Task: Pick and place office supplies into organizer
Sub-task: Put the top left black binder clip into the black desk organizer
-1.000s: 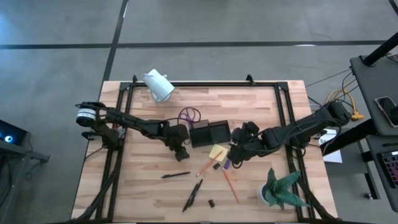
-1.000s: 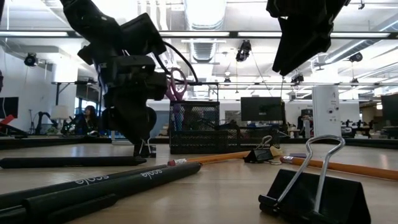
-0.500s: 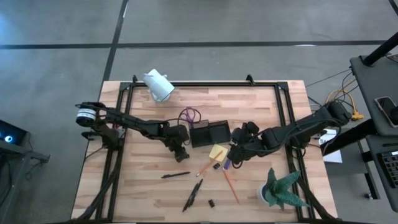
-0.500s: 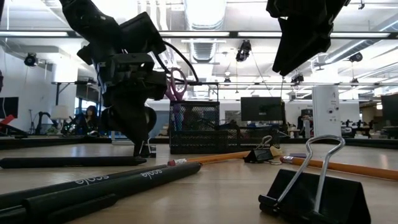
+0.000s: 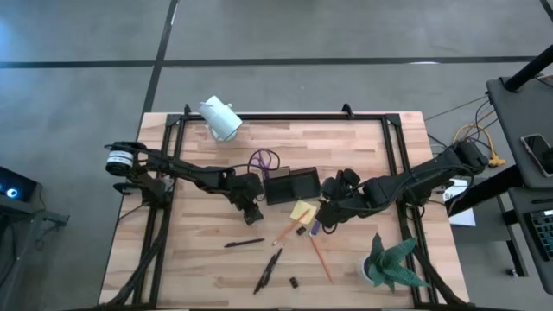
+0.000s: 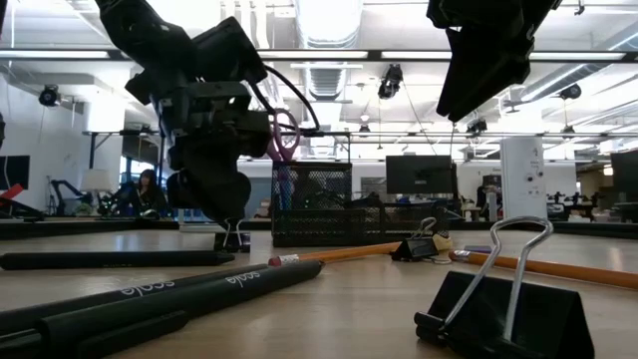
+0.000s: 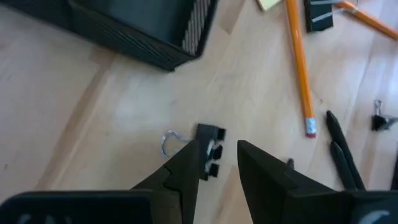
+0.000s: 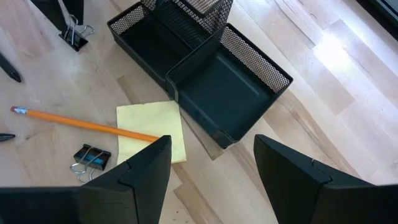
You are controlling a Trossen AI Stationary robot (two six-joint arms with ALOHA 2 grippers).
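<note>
Overhead, I see little change from a second ago — the left gripper (image 5: 252,213) sits just beside the organizer (image 5: 291,185), its fingers too small to judge. From the low view, the left arm's bulk leaves the small binder clip (image 6: 232,239) in view just below its fingertips. On my left wrist feed, the fingers (image 7: 184,168) stand narrowly parted, straddling that clip (image 7: 208,149) without gripping. On the right wrist feed, the right gripper (image 8: 211,163) is spread wide and empty above the sticky-note pad (image 8: 151,127) and pencil (image 8: 81,123).
</note>
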